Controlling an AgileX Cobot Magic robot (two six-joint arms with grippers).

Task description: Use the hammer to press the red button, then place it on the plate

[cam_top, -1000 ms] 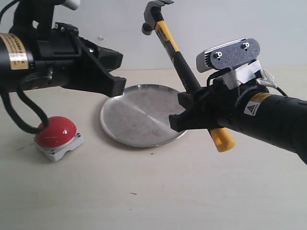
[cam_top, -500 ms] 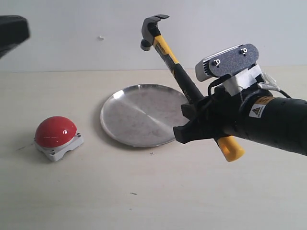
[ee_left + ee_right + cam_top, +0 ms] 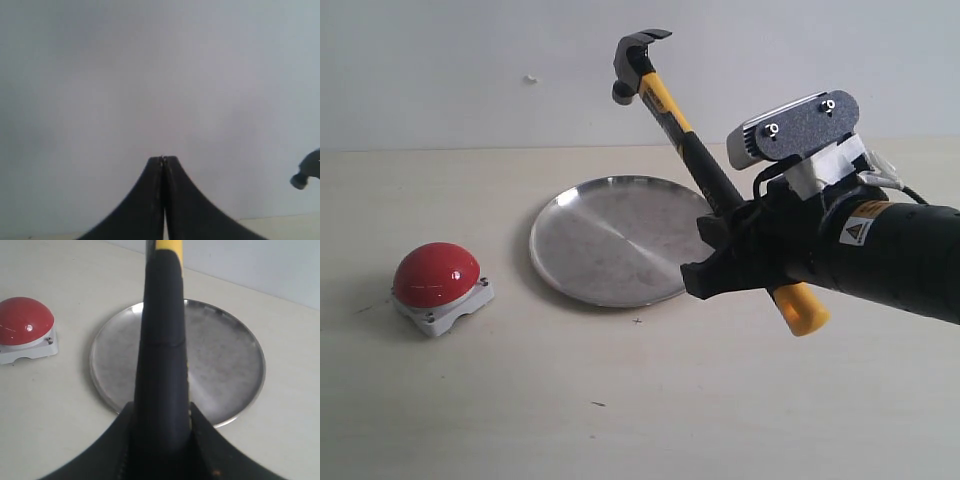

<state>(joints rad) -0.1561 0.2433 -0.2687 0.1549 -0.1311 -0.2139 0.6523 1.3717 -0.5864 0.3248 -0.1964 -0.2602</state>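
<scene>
Left gripper (image 3: 162, 164): fingers pressed together tip to tip, aimed at the blank wall (image 3: 150, 75). The hammer (image 3: 306, 174) head shows off to one side, well apart from these fingers.

Red button (image 3: 436, 275): sits on the table (image 3: 620, 410), lower than the right fingers and well apart from them on their left. Nothing touches it.

Plate (image 3: 610, 240): flat on the table between the button and the right fingers, its right rim just beside and below the fingertips.

Right gripper (image 3: 715, 255): fingers pinch the black part of the hammer handle, low on the grip. The handle is tilted. The head is up and to the left of the fingers, against the wall above the plate's far side. The yellow end pokes out below and to the right of the fingers, clear of the table. In the right wrist view the handle runs straight out from between the fingers, over the plate.
</scene>
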